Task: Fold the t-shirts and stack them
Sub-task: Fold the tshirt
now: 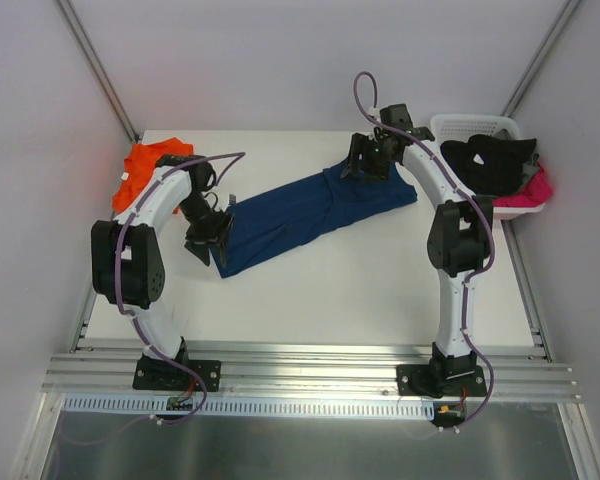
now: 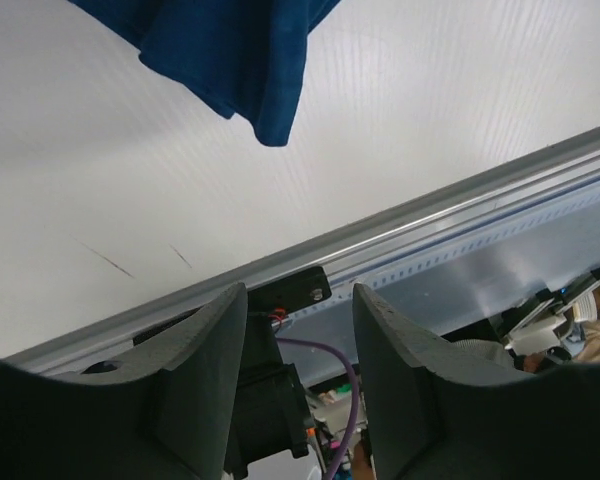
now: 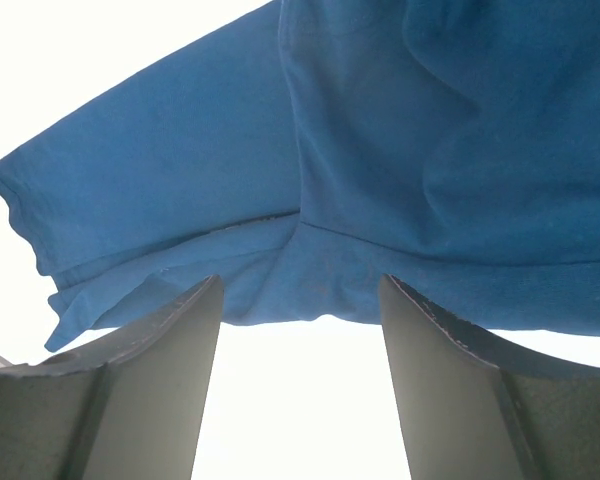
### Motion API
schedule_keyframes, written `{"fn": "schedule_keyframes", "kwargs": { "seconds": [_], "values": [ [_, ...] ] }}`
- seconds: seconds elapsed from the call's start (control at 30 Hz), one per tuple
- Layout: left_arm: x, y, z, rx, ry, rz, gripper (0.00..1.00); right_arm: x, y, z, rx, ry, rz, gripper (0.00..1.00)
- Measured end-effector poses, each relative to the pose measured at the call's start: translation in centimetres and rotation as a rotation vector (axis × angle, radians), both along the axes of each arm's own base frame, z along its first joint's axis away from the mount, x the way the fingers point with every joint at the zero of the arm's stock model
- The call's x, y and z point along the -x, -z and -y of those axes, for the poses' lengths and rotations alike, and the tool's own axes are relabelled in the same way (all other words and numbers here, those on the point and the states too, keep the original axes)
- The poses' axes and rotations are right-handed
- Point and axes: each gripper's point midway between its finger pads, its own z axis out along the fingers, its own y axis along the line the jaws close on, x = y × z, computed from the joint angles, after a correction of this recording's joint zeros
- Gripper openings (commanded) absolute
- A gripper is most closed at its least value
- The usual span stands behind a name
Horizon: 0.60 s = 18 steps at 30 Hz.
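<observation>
The navy blue t-shirt [image 1: 310,212] lies folded into a long strip running diagonally across the table's middle. Its lower corner shows in the left wrist view [image 2: 242,55] and its sleeve end in the right wrist view [image 3: 400,170]. No chest print shows. My left gripper [image 1: 208,246] is open and empty, just beside the strip's near-left end. My right gripper [image 1: 363,163] is open and empty over the strip's far-right end; the cloth edge lies just beyond its fingertips [image 3: 195,310]. The orange t-shirt [image 1: 148,170] lies bunched at the far left, partly behind the left arm.
A white basket [image 1: 477,128] at the far right holds black and pink clothes. The metal rail [image 2: 460,215] runs along the table's near edge. Grey walls close in both sides.
</observation>
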Motion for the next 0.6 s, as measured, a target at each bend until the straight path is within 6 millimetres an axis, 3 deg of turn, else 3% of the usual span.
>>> {"fn": "schedule_keyframes", "kwargs": {
  "seconds": [0.13,0.47,0.6],
  "values": [
    [1.1,1.1,-0.3,-0.013,0.004,-0.060,0.47,0.0,0.0,-0.1,0.000,-0.002,0.000,0.67],
    [-0.1,4.9,-0.7,-0.069,0.020,-0.140,0.43,0.1,0.1,-0.2,0.001,-0.004,-0.001,0.67],
    [-0.7,5.5,-0.5,-0.073,0.027,-0.134,0.43,0.1,0.1,-0.1,0.003,-0.006,0.001,0.67]
  ]
}}
